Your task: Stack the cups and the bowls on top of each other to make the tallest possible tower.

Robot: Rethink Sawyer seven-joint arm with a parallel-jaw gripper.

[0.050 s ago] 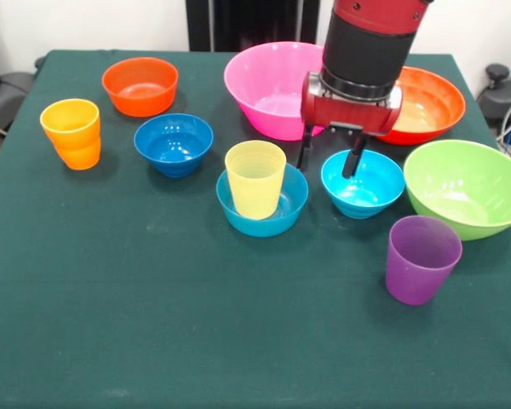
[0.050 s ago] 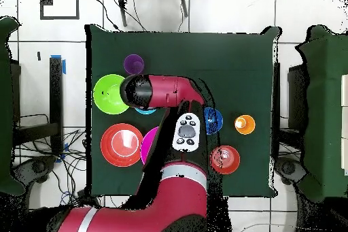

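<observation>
The pale yellow cup (image 1: 255,179) stands upright in the mid-blue small bowl (image 1: 264,217) at mid-table, forming the low tower. My gripper (image 1: 330,155) is open just right of it, both fingers higher than the rim of the cyan bowl (image 1: 368,187). In the overhead view the arm hides the gripper and most of that bowl. The purple cup (image 1: 422,258) stands alone at the front right and the orange cup (image 1: 71,134) at the far left. The dark blue bowl (image 1: 174,143) and the small orange-red bowl (image 1: 140,85) sit left of the tower.
Three large bowls line the back and right: pink (image 1: 268,85), orange-red (image 1: 430,106) partly behind the arm, and lime green (image 1: 466,187). The green tablecloth (image 1: 153,324) spreads bare across the front. Overhead, the arm (image 2: 166,93) covers the middle.
</observation>
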